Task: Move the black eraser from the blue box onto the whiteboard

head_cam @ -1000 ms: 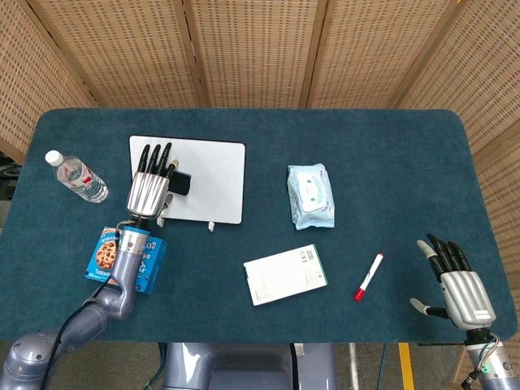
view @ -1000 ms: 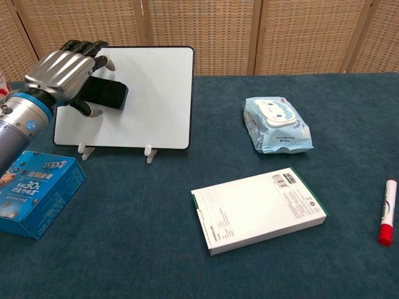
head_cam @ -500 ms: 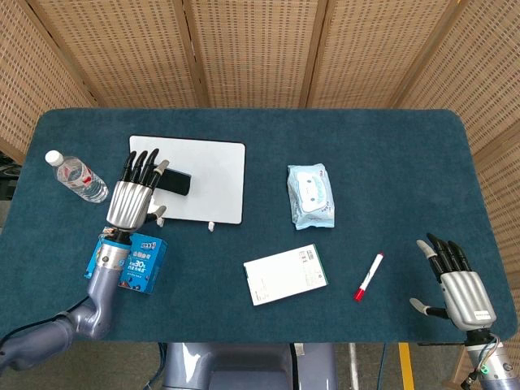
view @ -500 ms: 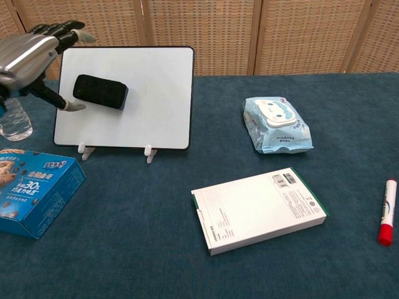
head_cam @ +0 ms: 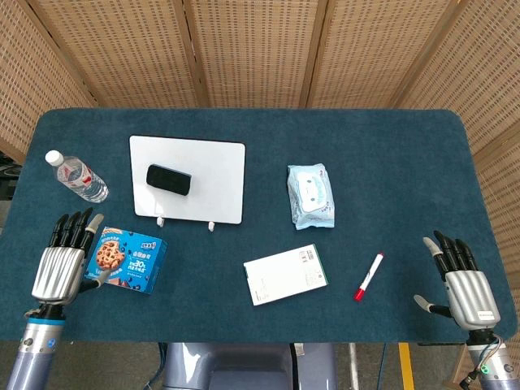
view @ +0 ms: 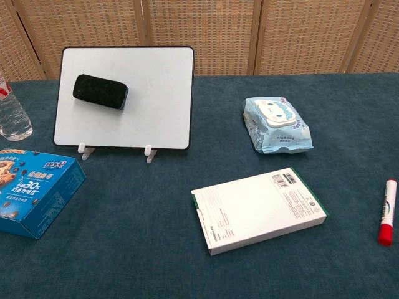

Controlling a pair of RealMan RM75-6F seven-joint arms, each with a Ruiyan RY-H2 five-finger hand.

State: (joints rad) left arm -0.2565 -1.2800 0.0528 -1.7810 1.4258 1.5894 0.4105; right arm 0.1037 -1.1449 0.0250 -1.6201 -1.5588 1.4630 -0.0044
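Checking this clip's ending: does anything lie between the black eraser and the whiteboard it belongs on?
Nothing visible does. The black eraser already sits on the whiteboard, and the left hand hangs open beside the blue box, holding nothing.

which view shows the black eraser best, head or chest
The chest view: the black eraser shows large against the whiteboard, with its fuzzy texture and blue edge visible. The head view shows it from above, smaller, as a dark block on the board's left part.
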